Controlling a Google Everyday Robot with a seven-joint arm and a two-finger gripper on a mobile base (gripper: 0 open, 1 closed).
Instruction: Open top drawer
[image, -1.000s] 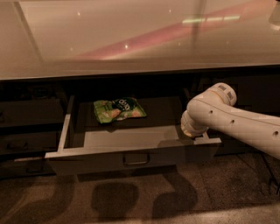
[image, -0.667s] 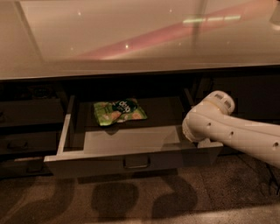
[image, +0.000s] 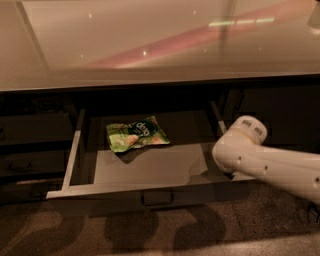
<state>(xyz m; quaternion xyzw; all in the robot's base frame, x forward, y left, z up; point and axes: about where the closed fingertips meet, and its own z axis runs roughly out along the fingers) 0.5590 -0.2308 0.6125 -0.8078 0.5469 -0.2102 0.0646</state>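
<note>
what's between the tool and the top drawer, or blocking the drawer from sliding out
Nothing visible. The tool is at the right front corner of the top drawer, mostly hidden under the white arm. The green snack bag lies inside, out of the way.

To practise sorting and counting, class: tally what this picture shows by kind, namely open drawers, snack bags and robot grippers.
Open drawers: 1, the top drawer
Snack bags: 1, the green bag on the drawer's floor
Grippers: 1, the gripper, mostly hidden at the drawer's right front edge
Total: 3
</note>
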